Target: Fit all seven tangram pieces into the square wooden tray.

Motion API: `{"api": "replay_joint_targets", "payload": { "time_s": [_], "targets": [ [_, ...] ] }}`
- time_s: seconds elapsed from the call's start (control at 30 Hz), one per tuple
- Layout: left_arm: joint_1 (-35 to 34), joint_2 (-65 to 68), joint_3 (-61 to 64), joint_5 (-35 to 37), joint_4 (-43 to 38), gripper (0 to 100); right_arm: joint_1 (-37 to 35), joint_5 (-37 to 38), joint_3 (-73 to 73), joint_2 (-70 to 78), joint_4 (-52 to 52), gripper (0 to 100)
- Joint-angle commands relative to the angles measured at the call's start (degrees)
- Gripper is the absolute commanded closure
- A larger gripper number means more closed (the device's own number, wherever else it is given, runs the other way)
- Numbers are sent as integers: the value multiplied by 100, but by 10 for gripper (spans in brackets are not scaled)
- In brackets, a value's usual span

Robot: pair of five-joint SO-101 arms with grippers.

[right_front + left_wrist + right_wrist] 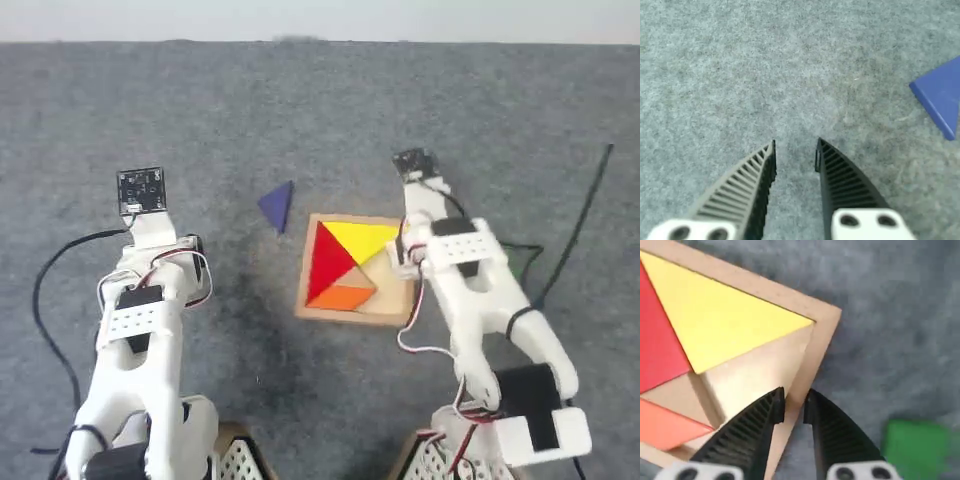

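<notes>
Both arms extended forward, left gripper low with fingers a little apart, right gripper angled down, fingers narrowly parted.

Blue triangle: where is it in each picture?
High view: blue triangle on the grey mat, up-left of the tray.
Left wrist view: triangle off to one side, past the left gripper.
Right wrist view: faces the tray's corner and a green piece instead.
Shared landmark: the tray; the grey mat everywhere.

Grey, felt-like table covering over nearly the entire frame; along the top edge, a pale strip, perhaps a wall.
</notes>
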Motion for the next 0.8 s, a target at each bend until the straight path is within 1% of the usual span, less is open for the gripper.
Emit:
{"api": "replay_joint_targets", "payload": {
  "time_s": [0.0, 0.13, 0.27, 0.37, 0.5, 0.6, 0.77],
  "targets": [
    [44, 9, -40, -44, -141, 877, 57, 835, -879, 101, 505, 950],
    [44, 9, -40, -44, -141, 877, 31, 870, -1073, 347, 532, 950],
    [44, 9, -40, -44, -141, 877, 40, 888, -1002, 532, 277, 946],
    [53, 9, -40, -44, -141, 877, 31, 879, -844, 585, 40, 894],
    [53, 9, -40, -44, -141, 877, 40, 870, -765, 585, 4, 804],
    [53, 9, -40, -44, -141, 877, 40, 870, -774, 576, 4, 769],
    [53, 9, -40, -44, -141, 877, 92, 870, -756, 453, 40, 788]
  ]
}}
